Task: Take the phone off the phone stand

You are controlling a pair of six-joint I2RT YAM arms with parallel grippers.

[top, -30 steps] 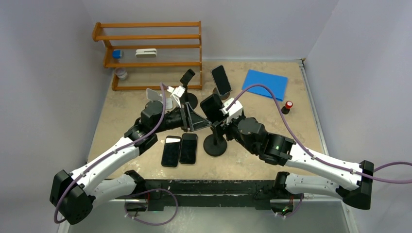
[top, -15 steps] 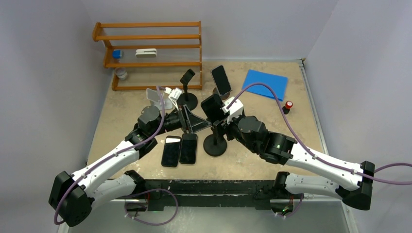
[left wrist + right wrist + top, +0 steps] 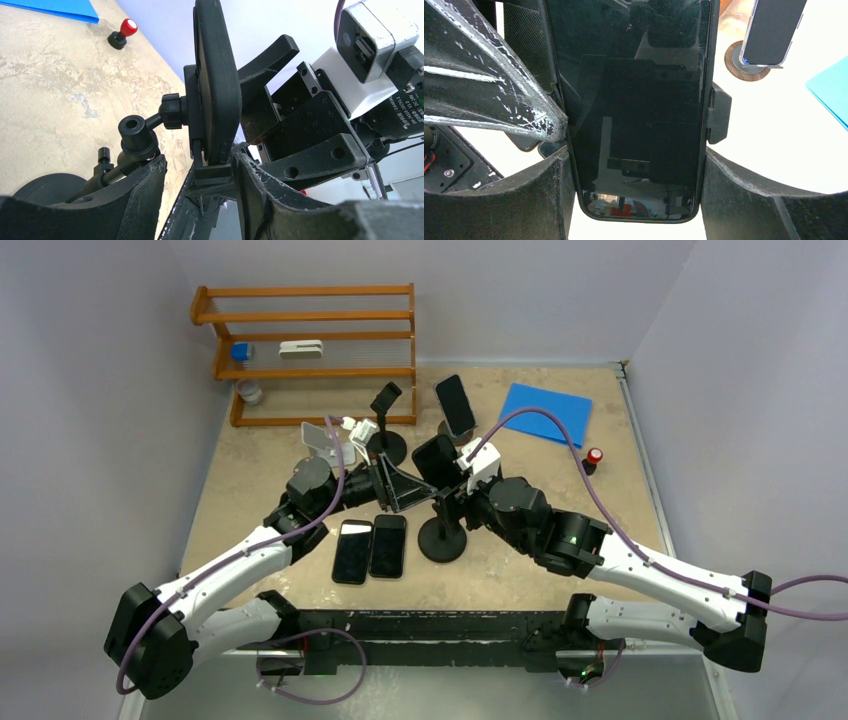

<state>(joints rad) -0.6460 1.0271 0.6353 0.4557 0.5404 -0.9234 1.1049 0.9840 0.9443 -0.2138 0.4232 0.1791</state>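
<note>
From above, the left arm has shifted only a little over the last second, its elbow a touch nearer 6 o'clock. The phone (image 3: 436, 460) stays clamped in the phone stand (image 3: 443, 538) at the middle of the surface (image 3: 250, 475). The left gripper (image 3: 398, 486) meets it from 9 o'clock, the right gripper (image 3: 447, 496) from 4 o'clock. Two loose phones (image 3: 370, 549) lie flat at 8 o'clock of the stand's base.

In the left wrist view the phone stands edge-on in the cradle. The left jaws are partly open and straddle the cradle's lower foot; one finger (image 3: 255, 190) touches it, the other stands apart.

In the right wrist view the dark screen fills the gap. The right jaws are closed onto the phone, a pad (image 3: 549, 200) against each long edge.
</note>
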